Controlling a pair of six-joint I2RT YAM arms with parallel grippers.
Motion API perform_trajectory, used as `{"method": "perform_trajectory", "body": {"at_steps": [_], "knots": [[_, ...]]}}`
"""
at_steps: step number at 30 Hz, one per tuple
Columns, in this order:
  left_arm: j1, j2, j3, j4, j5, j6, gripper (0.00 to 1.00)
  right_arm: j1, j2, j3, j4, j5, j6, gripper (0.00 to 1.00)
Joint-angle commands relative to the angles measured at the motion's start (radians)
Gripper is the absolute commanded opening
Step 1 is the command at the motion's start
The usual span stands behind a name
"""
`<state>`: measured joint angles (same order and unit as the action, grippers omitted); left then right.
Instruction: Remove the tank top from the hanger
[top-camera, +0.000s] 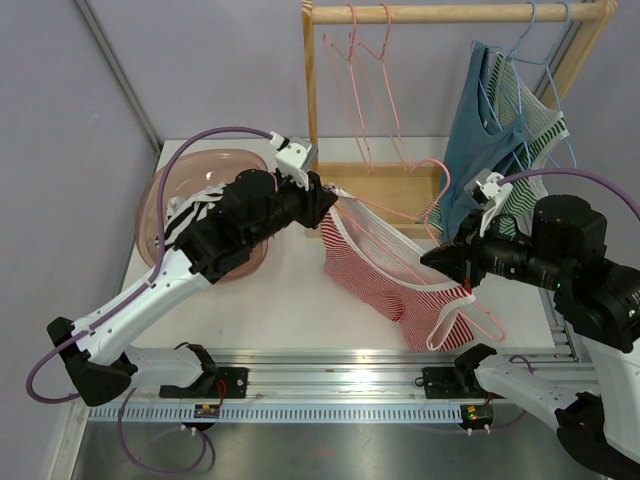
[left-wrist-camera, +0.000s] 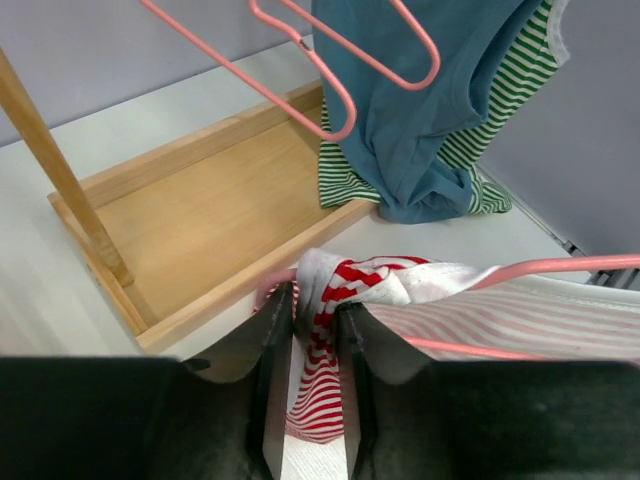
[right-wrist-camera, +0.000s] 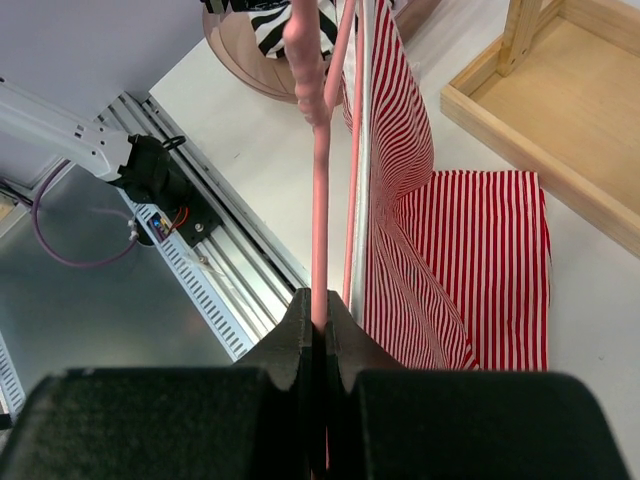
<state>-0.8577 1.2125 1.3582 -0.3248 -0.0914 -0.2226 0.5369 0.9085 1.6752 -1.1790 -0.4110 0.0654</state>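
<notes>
Left hand (left-wrist-camera: 312, 305) pinches tank top (left-wrist-camera: 360, 275) strap, jaws nearly closed; right hand (right-wrist-camera: 318, 300) clamped on hanger (right-wrist-camera: 320, 180), whose long axis points ahead of it, straight at my pinch.

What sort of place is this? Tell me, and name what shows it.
Probably a robotics lab test cell staged for clothes handling: robot arms bolted to an aluminium rail, a small wooden garment rack with spare hangers, and plain grey partition walls.

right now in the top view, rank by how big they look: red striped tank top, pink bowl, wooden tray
1-2. red striped tank top and pink bowl: look alike, bowl partly hidden, so unranked
3. wooden tray
</notes>
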Motion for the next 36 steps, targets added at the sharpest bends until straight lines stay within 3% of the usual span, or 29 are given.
{"method": "perform_trajectory", "body": {"at_steps": [1,3,6,9,14,17,18,20,23,29,33,36], "knots": [[0.008,-0.021,-0.002,0.05,0.038,0.031,0.27,0.011,-0.007,0.006,0.09,-0.012,0.025,0.0],[0.008,-0.022,-0.005,0.049,0.042,0.032,0.21,0.011,-0.007,0.003,0.09,-0.009,0.027,0.0],[0.008,-0.025,-0.013,0.052,0.064,0.032,0.28,0.011,-0.002,-0.002,0.082,0.041,0.036,0.0],[0.008,-0.03,-0.021,0.063,0.078,0.029,0.23,0.011,0.006,-0.011,0.078,0.069,0.039,0.0],[0.008,-0.025,-0.025,0.063,0.117,0.028,0.24,0.011,0.01,-0.029,0.088,0.133,0.056,0.0],[0.008,-0.024,-0.027,0.063,0.117,0.031,0.12,0.011,0.013,-0.037,0.096,0.146,0.071,0.0],[0.008,-0.024,-0.027,0.063,0.114,0.034,0.02,0.011,0.012,-0.04,0.101,0.141,0.071,0.0],[0.008,-0.024,-0.025,0.059,0.096,0.031,0.0,0.011,0.009,-0.046,0.099,0.126,0.062,0.0],[0.008,-0.028,-0.022,0.046,-0.034,-0.004,0.0,0.011,0.0,-0.063,0.072,0.06,0.013,0.0],[0.016,-0.044,-0.021,-0.04,-0.518,-0.148,0.0,0.011,-0.095,-0.129,0.028,-0.055,-0.059,0.0],[0.04,-0.062,-0.051,-0.045,-0.544,-0.213,0.0,0.011,-0.138,-0.146,0.045,-0.089,-0.096,0.0],[0.054,-0.053,-0.062,-0.036,-0.47,-0.224,0.0,0.011,-0.171,-0.166,0.094,-0.077,-0.098,0.0]]}}
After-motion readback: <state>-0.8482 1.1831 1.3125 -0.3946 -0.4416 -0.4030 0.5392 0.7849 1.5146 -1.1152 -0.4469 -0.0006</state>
